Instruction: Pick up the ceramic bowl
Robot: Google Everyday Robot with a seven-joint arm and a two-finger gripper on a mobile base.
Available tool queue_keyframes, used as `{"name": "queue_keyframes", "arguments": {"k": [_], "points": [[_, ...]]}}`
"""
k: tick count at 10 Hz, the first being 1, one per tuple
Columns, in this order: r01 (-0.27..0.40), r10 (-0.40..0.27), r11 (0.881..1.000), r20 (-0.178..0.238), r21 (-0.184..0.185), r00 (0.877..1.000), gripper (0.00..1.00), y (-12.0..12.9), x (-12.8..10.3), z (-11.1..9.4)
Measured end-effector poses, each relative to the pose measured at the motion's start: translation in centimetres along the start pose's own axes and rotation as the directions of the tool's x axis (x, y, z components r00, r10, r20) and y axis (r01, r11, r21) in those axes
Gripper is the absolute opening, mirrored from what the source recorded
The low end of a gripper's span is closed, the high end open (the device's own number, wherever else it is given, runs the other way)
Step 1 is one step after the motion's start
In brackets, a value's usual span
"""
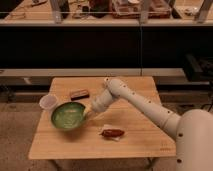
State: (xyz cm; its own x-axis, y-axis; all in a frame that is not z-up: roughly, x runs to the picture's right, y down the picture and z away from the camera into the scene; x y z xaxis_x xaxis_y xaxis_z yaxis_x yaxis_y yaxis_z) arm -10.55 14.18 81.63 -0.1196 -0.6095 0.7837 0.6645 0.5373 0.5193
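Note:
The ceramic bowl [67, 115], wide, shallow and glossy green inside, hangs tilted just above the left part of the wooden table [135, 145], with a shadow under it. My gripper [88, 111] is shut on the bowl's right rim, at the end of the white arm [135, 100] that reaches in from the right. The small white cup [48, 102] stands just left of the bowl.
A brown bar [79, 93] lies behind the bowl. A red packet [112, 133] on a white scrap lies to the bowl's front right. A dark shelf unit [100, 45] runs behind the table.

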Motion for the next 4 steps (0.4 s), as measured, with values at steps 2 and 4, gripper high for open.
{"name": "queue_keyframes", "arguments": {"k": [2, 4], "points": [[0.079, -0.079, 0.997, -0.029, 0.005, 0.996, 0.0, -0.7, 0.3, -1.6], [0.17, -0.173, 0.984, -0.071, -0.047, 0.982, 0.0, -1.1, 0.9, -4.2]]}}
